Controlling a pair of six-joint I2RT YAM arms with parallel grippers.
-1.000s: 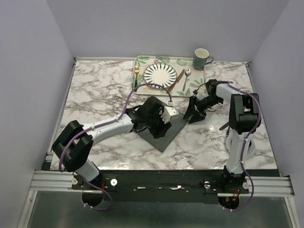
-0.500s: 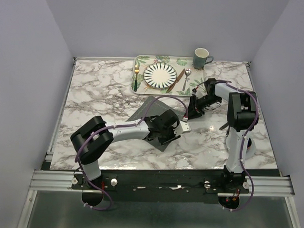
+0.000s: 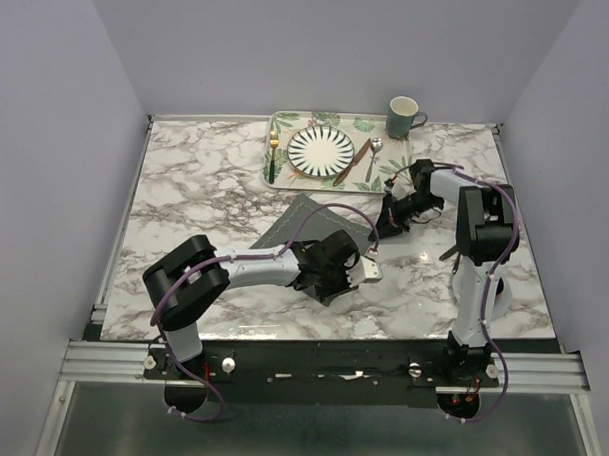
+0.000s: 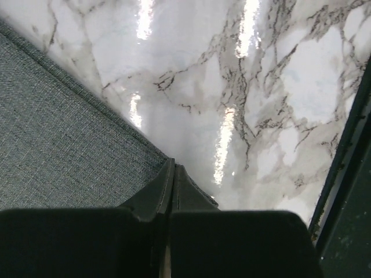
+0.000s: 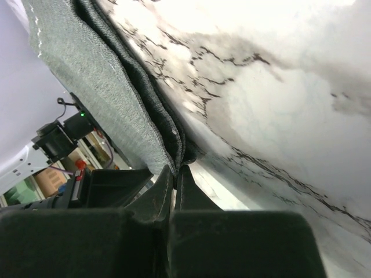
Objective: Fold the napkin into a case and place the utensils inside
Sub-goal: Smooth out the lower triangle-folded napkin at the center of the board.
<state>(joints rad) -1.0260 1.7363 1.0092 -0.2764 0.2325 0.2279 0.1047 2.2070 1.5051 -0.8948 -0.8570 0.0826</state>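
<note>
Grey cloth at the near side first: now presses the fingers of the left gripper [image 4: 174,171] together right at the near hem of the napkin [image 4: 58,145], spread over its middle a second ago, and cannot tell whether any cloth sits between them. Farther out, pinches the layered right edge of the same napkin with the right gripper [image 5: 175,174], also spread a second ago, and seems about to open and let go of the already folded cloth. Leaves the cutlery on the tray [image 3: 286,177] beyond, fork [image 3: 273,152] left of the striped plate [image 3: 320,149], knife [image 3: 351,161] and spoon [image 3: 373,156] right of it.
</note>
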